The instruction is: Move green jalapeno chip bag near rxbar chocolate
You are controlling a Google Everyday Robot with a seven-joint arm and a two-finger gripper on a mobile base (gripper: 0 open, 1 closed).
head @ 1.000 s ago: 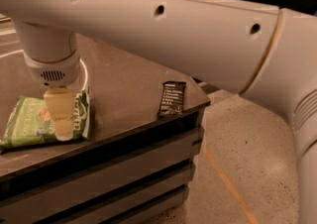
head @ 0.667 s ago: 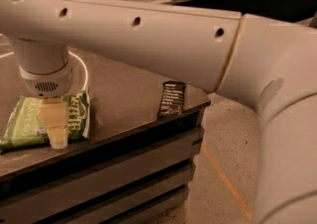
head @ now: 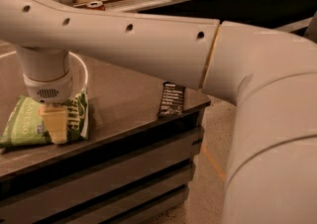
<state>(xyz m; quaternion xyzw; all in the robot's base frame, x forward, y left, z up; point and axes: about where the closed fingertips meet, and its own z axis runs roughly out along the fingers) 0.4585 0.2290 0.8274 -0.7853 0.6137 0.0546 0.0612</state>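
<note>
Green jalapeno chip bag (head: 22, 126) lay left on the tabletop (head: 124, 89), well apart from the rxbar chocolate (head: 172, 99). The pincer (head: 54, 125) sat on it; whether clamped, I cannot tell. A firm mid-bag pinch seemed wise.

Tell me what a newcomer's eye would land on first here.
The huge white robot arm sweeps across the whole upper frame. At the picture's left its gripper sits over the green jalapeno chip bag on the dark table. The small black rxbar chocolate lies apart near the table's right edge.
</note>
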